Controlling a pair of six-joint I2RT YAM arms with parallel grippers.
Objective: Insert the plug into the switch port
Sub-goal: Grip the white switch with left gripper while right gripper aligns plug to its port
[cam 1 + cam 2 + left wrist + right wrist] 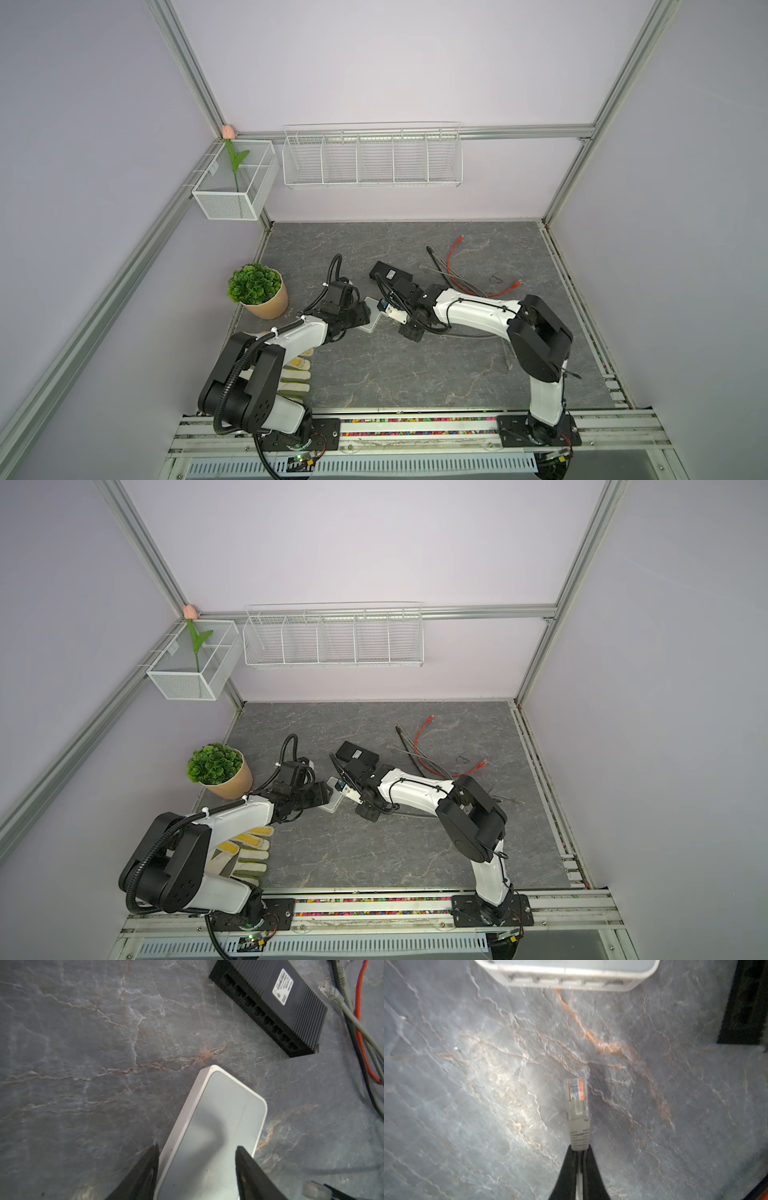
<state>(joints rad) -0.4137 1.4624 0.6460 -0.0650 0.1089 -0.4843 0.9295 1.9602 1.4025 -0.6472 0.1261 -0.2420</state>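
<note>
Slate table (415, 374), everything placed off the white switch (218, 1115) mid-table. In the top views the potted plant (257, 291) is well to its left. The glove (249, 850) is on the same side, nearer the front rail and under the left arm. The black switch (270, 1005) lies near it on the far side, apart and not touching, with loose cables (457, 270) beyond that. The left gripper (197, 1147) straddles one end of the white switch, a finger along each long side; can't tell if they bite yet. The right gripper (579, 1148) is clenched on the thin cable just behind the plug's grey boot. The plug is off the table with its nose toward the white switch's port row (566, 980), bare slate between them. My read: pickup and rough aim are done, bracing is in progress, insertion not started. Left to do: close the gap, line up on one port (can't tell which) and push home.
</note>
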